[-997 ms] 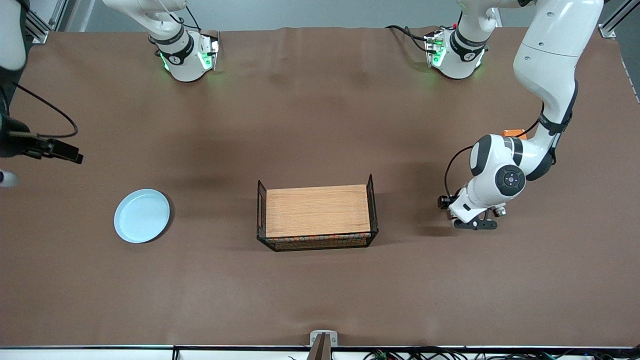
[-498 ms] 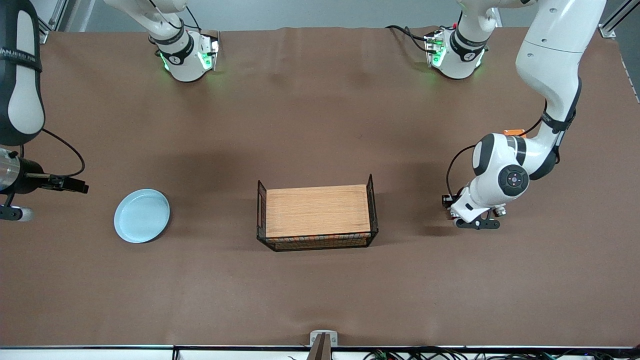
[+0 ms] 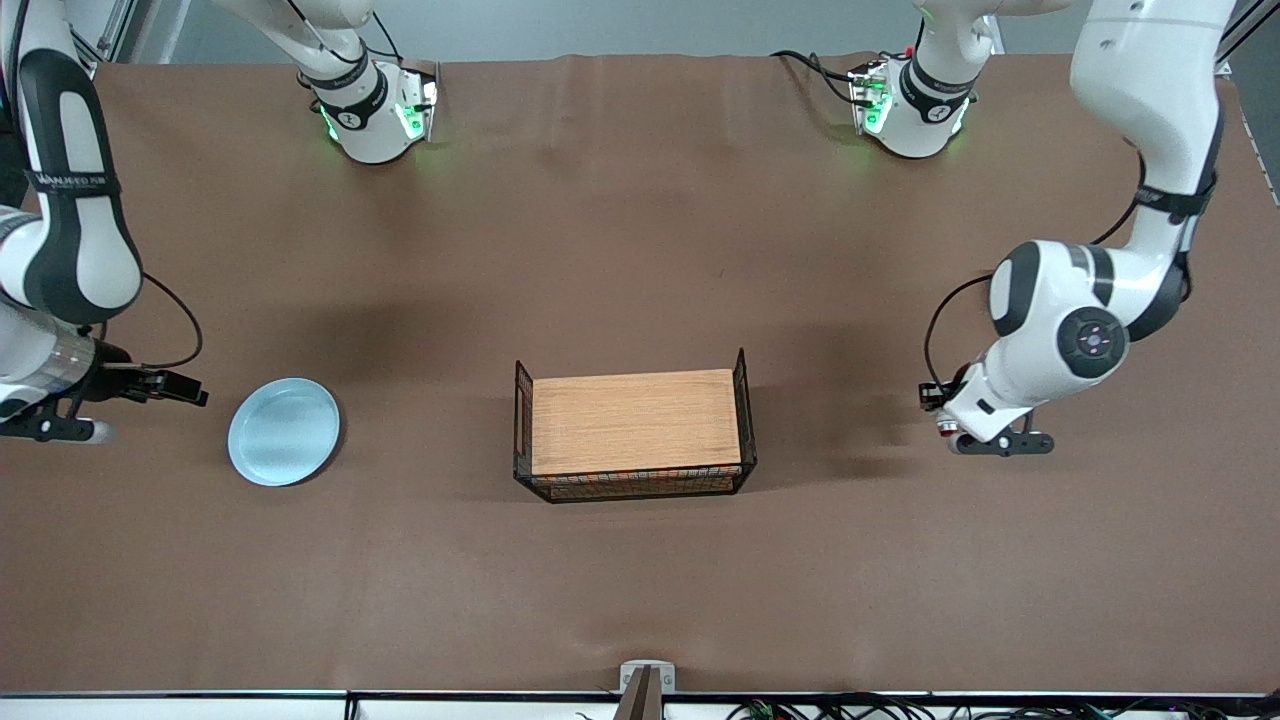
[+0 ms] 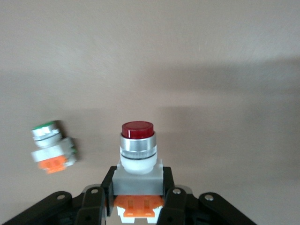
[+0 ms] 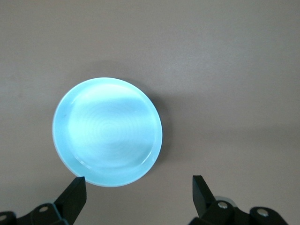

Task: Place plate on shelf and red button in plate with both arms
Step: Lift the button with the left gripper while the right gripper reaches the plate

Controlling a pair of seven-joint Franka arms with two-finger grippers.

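Red button [image 4: 138, 149] clamped in left gripper [image 4: 137, 199]; right gripper [image 5: 138, 194] agape beside plate [image 5: 108, 131].

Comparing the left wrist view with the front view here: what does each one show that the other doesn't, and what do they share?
Only the left wrist view clearly shows the red button clamped in the left gripper, plus a second button part with a green cap lying on the table below. Only the front view shows the plate toward the right arm's end, the wire basket with a wooden board mid-table, and the right gripper, open beside the plate. Both show the brown table and the left gripper, though in the front view its wrist hides most of what it holds.
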